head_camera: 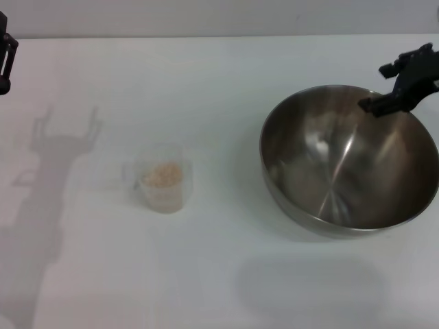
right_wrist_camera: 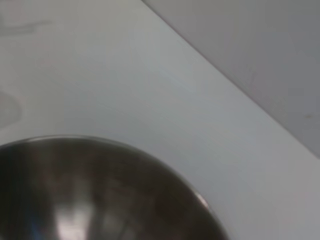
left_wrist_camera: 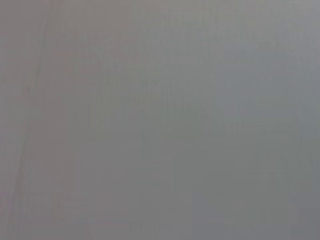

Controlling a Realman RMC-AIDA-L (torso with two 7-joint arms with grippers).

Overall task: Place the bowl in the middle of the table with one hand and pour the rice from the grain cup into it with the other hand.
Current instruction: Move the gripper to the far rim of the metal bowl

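The steel bowl (head_camera: 350,161) stands on the right side of the white table (head_camera: 206,274), its inside bare and shiny. My right gripper (head_camera: 377,87) hangs at the bowl's far right rim, open, one finger over the inside and one outside the rim. The right wrist view shows the bowl (right_wrist_camera: 100,195) close below, with bare table (right_wrist_camera: 125,75) beyond it. The clear grain cup (head_camera: 163,185) sits left of centre, holding beige rice (head_camera: 162,174). My left gripper (head_camera: 4,58) is parked at the far left edge, well away from the cup. The left wrist view shows only a plain grey surface.
Shadows of the arms fall on the table's left side. The table's far edge (head_camera: 219,35) meets a grey wall. Open tabletop lies between cup and bowl and along the front.
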